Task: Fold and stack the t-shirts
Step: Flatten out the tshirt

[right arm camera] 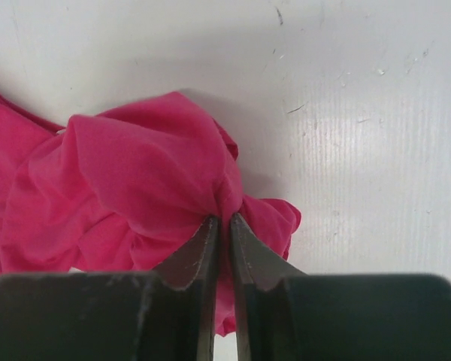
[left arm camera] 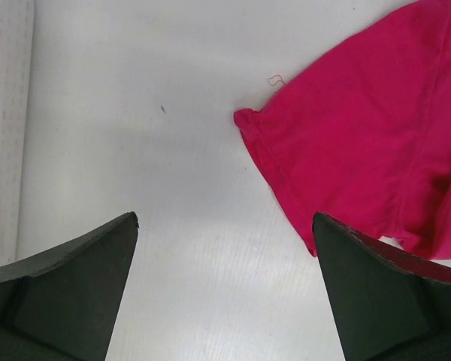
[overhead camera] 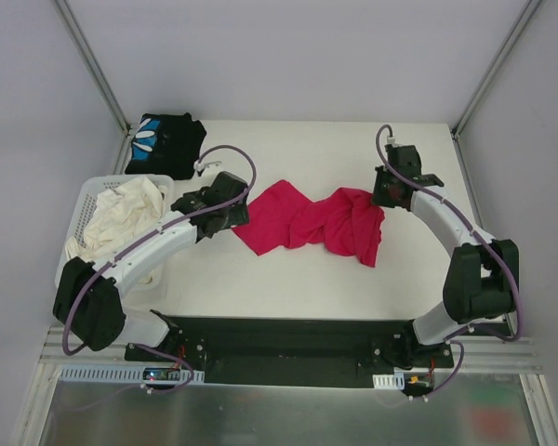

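Note:
The magenta-red t-shirt (overhead camera: 307,223) lies crumpled and stretched across the middle of the table. My right gripper (overhead camera: 381,197) sits at its right end, and in the right wrist view the gripper (right arm camera: 223,218) has its jaws pinched on a bunched fold of the magenta cloth (right arm camera: 135,180), with only a thin gap between them. My left gripper (overhead camera: 234,216) hovers at the shirt's left end. It stands wide open (left arm camera: 225,218) over bare table, with the shirt's edge (left arm camera: 376,135) just beside its right finger. The black t-shirt with the blue-and-white print (overhead camera: 165,141) lies folded at the back left corner.
A white lattice basket (overhead camera: 93,186) stands at the left edge and holds cream-white cloth (overhead camera: 121,209). Metal frame posts rise at the back corners. The arms' bases are bolted along the near edge.

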`<state>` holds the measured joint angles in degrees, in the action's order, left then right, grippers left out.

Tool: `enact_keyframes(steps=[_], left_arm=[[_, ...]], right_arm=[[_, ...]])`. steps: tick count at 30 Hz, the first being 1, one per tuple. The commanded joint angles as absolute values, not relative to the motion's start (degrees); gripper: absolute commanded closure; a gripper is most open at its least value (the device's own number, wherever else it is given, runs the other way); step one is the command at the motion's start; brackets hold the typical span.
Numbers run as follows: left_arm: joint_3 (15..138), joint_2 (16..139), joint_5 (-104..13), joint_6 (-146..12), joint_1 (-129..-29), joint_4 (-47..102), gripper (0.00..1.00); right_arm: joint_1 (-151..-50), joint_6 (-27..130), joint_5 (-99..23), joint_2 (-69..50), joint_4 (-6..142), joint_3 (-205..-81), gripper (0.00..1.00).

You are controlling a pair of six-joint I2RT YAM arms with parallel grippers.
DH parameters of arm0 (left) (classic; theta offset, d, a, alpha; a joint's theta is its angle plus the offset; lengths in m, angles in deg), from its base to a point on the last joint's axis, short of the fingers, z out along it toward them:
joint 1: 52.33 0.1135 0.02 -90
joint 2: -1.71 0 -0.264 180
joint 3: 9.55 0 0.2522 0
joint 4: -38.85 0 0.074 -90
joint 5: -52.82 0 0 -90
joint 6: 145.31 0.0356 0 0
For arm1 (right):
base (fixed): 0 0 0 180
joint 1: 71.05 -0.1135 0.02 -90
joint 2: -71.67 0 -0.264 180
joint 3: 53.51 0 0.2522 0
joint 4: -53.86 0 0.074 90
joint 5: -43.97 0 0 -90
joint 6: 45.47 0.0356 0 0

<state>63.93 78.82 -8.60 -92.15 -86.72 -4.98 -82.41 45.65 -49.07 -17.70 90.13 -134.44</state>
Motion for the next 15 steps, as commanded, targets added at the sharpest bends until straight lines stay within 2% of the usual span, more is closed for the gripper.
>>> enact_keyframes(steps=[1,4,8,15], left_arm=[[67.3,84.74,-9.49,-84.51,-86.43,-2.86,0.01],[71.43,90.45,-10.81,-80.2,-86.43,-2.51,0.02],[75.92,96.71,-11.33,-78.52,-86.0,-2.25,0.03],[81.55,103.93,-12.74,-78.95,-83.89,-1.98,0.05]], right_arm=[[-82.56,46.29,-46.55,-14.03,89.59,-133.62,0.81],[-82.48,46.46,-46.47,-12.54,90.21,-133.28,0.72],[-82.65,46.55,-44.36,-9.9,90.56,-133.01,0.66],[-82.83,45.41,-45.59,-5.33,92.58,-132.74,0.64]])
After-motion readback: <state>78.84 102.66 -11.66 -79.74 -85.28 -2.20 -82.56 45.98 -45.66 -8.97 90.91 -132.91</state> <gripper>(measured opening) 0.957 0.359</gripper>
